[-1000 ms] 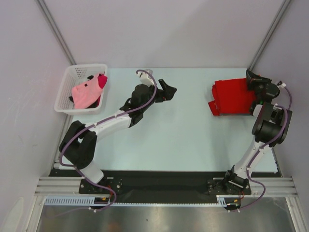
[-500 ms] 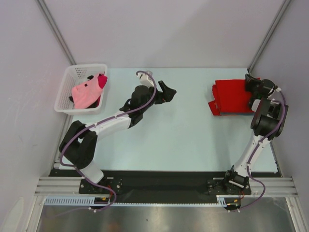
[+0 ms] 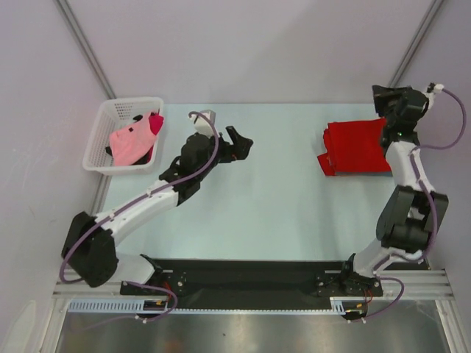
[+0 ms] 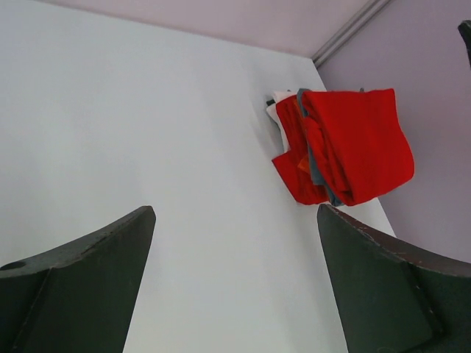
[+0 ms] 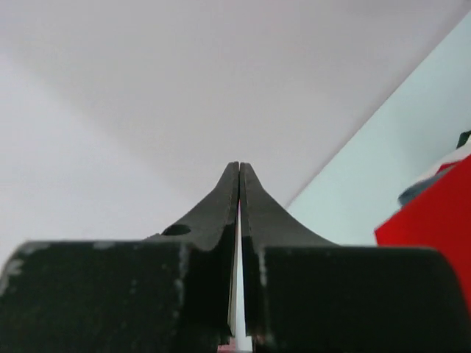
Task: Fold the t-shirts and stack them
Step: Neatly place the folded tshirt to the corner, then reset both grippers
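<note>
A stack of folded t-shirts (image 3: 355, 147), bright red on top with grey-blue and orange edges showing, lies at the table's far right; the left wrist view shows the stack (image 4: 346, 143) ahead. A pink and magenta t-shirt (image 3: 132, 141) lies crumpled in the white basket (image 3: 101, 126) at the far left. My left gripper (image 3: 241, 141) hovers over the bare table left of centre, open and empty, its jaws (image 4: 235, 213) wide apart. My right gripper (image 3: 384, 101) is raised beside the stack's far right corner, shut on nothing (image 5: 239, 165). One red corner (image 5: 438, 213) shows below it.
The pale table (image 3: 272, 206) is bounded by a back wall and side walls with metal posts (image 3: 412, 48). The black base rail (image 3: 243, 276) runs along the near edge.
My right arm has risen off the red stack and stretched up toward the back wall, still shut. My left arm has drawn back leftward and its jaws have widened slightly.
</note>
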